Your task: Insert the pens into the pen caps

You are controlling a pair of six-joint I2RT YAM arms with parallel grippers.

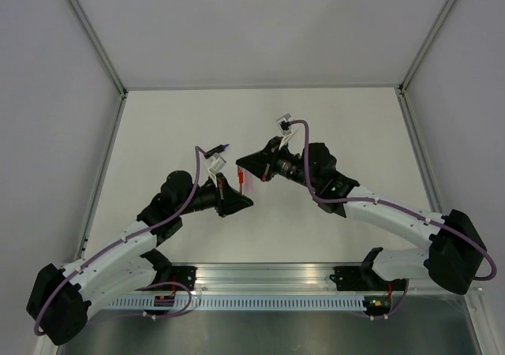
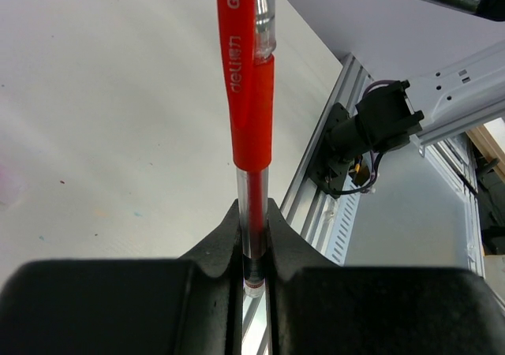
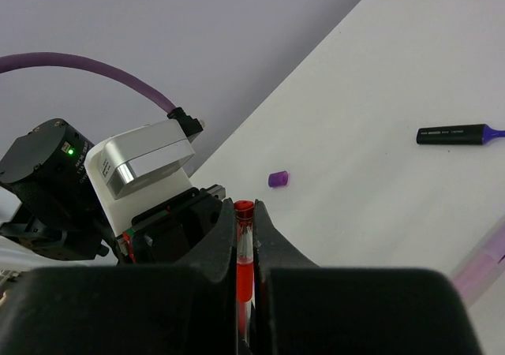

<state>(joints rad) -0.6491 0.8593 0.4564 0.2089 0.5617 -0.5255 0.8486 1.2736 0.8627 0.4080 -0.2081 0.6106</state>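
Now left jaws grip red pen [image 2: 253, 213], right jaws red cap [image 2: 252, 110], purple cap [image 3: 278, 179] lying beyond

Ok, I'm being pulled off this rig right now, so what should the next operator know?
Left end effector: shut on the red pen at its clear barrel.
Right end effector: shut on the same pen, farther along.
Red cap looks pushed on; I cannot tell whether it is fully seated.
Purple pen lies uncapped on the table, with the purple cap loose nearby.
Pink pen is blurred at the edge of the right wrist view; pink cap not in view.
Left to do: check the red one, then cap purple and pink.
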